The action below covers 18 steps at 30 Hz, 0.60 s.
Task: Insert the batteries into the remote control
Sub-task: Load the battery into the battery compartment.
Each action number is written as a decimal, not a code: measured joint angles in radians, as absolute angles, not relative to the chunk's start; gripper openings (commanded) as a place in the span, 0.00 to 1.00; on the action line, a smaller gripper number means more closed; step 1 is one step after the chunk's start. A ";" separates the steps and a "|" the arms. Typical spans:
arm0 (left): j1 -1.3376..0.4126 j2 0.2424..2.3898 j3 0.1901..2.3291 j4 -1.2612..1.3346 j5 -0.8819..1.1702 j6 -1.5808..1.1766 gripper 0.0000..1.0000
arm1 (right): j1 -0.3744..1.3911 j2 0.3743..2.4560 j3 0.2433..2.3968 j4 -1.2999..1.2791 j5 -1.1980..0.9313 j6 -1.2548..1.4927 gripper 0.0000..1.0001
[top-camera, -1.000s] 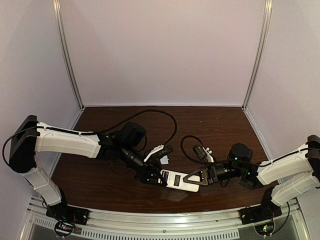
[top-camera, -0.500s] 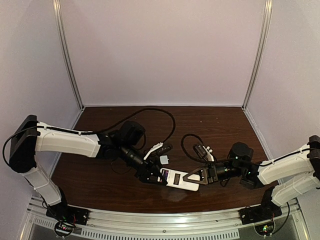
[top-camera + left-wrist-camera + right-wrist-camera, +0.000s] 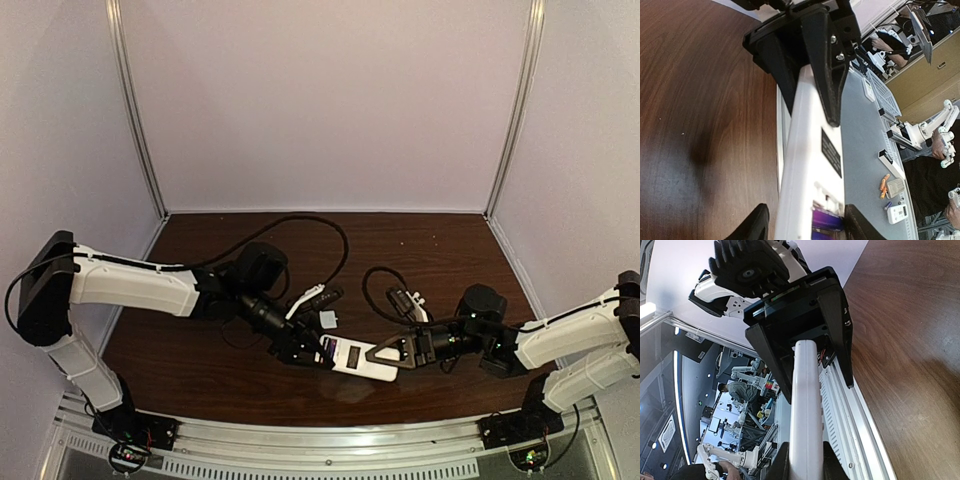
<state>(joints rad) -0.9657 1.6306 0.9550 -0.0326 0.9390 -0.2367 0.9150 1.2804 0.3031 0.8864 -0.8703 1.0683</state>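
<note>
Right gripper (image 3: pixel 806 461) pinches the remote control (image 3: pixel 805 405) edgewise. Left gripper (image 3: pixel 806 223) has its jaws spread astride the remote's far end. The left wrist view shows purple batteries (image 3: pixel 827 220) between them, hidden in the right wrist view.

The top camera sits high behind the near edge, looking down and forward over the whole tabletop (image 3: pixel 430 250). Each wrist camera sits very close, sighting along the remote control (image 3: pixel 358 361) (from opposite ends), which all three views share.
</note>
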 measured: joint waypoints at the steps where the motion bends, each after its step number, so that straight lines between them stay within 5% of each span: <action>1: -0.964 1.631 0.953 -0.026 0.945 -0.243 0.50 | 0.915 1.280 0.303 0.887 -0.868 1.068 0.00; 18: -0.929 1.673 0.893 0.197 1.043 -0.502 0.36 | 0.914 1.237 0.316 0.807 -0.822 1.015 0.00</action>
<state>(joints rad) -0.9291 1.6726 0.8932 0.1967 1.0428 -0.5018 0.9142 1.2366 0.3157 0.8074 -0.8215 1.0153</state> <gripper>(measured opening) 0.374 0.165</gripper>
